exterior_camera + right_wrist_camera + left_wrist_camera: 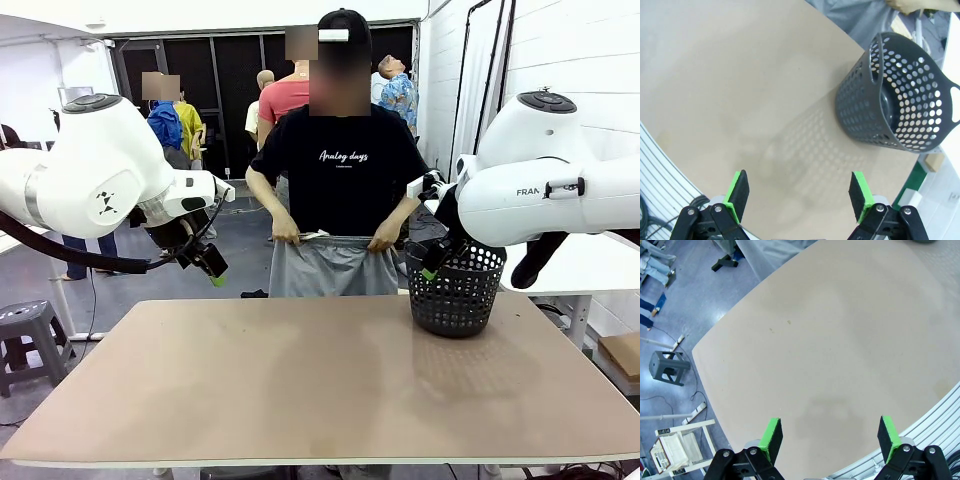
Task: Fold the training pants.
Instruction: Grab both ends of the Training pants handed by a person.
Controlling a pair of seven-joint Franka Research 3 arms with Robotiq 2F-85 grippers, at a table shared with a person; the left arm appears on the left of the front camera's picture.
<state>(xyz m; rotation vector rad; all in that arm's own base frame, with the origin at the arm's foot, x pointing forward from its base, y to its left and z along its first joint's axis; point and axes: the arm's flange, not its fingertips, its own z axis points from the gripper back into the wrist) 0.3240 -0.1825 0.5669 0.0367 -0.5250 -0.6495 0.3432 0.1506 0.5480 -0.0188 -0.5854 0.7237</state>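
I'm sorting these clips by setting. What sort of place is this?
Likely a robotics lab or workshop: a white left arm and right arm flank a table, and a person across it holds training pants.

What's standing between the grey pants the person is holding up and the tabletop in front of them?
Nothing visible. The training pants hang at the far edge of the table, with bare tabletop before them. The black mesh basket stands at the far right, beside the pants, not in front.
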